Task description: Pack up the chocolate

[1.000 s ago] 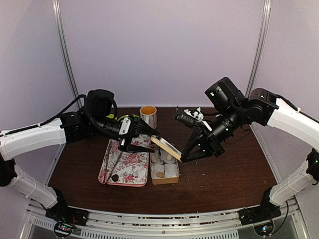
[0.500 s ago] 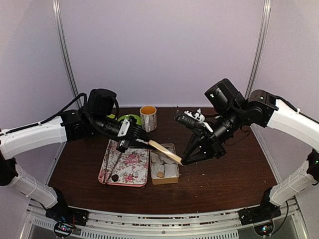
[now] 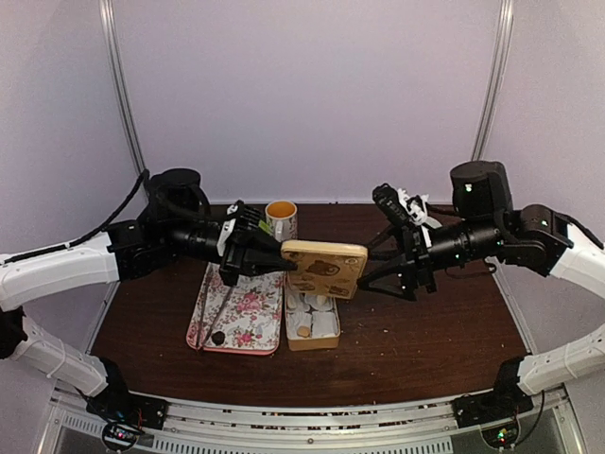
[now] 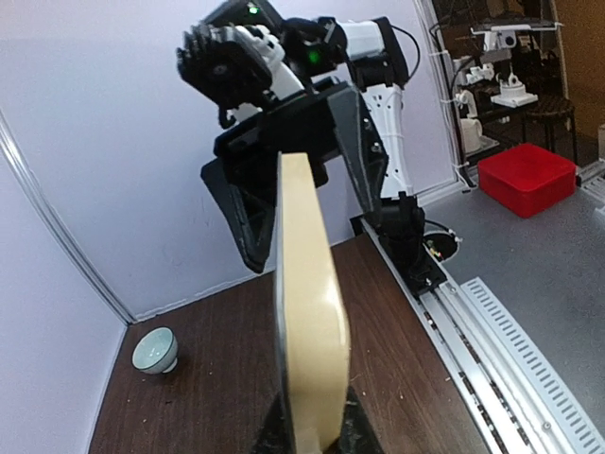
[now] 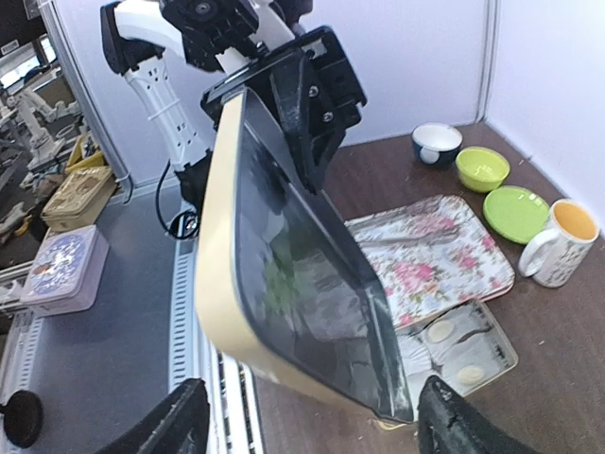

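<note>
My right gripper (image 3: 371, 270) has let go and spread wide, leaving the tin lid (image 3: 324, 268) clamped in my left gripper (image 3: 277, 257); the chocolate (image 3: 218, 337) lies on the floral tray (image 3: 248, 312), and taking the lid again with my right gripper looks like my next move.

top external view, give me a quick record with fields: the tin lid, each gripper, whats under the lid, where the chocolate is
lid: tan rectangular tin lid, in the air above the tin
left gripper: shut on the lid's left edge
right gripper: open, jaws spread at the lid's right edge
under lid: open tan tin with white wrapped cakes
chocolate: small dark brown chocolate lump on the floral tray, not yet packed
</note>
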`<state>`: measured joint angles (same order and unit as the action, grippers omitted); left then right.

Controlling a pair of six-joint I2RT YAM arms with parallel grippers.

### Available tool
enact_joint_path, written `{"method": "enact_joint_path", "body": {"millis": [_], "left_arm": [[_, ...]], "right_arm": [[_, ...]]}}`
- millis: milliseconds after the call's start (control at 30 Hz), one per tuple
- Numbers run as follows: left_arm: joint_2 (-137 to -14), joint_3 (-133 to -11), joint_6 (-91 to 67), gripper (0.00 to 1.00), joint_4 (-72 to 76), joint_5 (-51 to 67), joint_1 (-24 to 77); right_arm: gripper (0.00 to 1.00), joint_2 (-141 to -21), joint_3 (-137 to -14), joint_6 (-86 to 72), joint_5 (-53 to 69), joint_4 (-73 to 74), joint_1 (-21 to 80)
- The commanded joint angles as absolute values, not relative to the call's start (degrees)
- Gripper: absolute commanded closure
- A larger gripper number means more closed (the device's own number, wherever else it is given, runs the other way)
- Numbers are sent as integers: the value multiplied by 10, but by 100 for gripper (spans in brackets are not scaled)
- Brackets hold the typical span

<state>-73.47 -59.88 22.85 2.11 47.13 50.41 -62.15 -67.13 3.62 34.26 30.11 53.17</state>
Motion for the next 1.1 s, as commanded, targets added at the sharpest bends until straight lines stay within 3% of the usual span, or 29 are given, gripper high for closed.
{"method": "enact_joint_path", "body": {"millis": [0,100,167,333,533,767,1067], "left_arm": [[-706,-579,38,100,174,439,506],[-700,-579,-56,100,203,402,506],[-698,-583,-117,100,217,377,506],[-697,-599,-245,100,217,309,506],[-711,-610,-335,100,257,339,506],[-709,-601,-354,100,277,350,506],[-715,-600,-363,100,304,386,506]], "right_arm": [[17,-529,-577,8,247,99,528],[7,-482,-498,6,218,-15,529],[6,-469,-477,-5,186,-39,528],[14,-489,-508,-30,177,-21,528],[27,-538,-545,-72,184,-23,528],[34,-581,-576,-90,145,-4,528],[37,-611,-595,-110,155,8,529]]}}
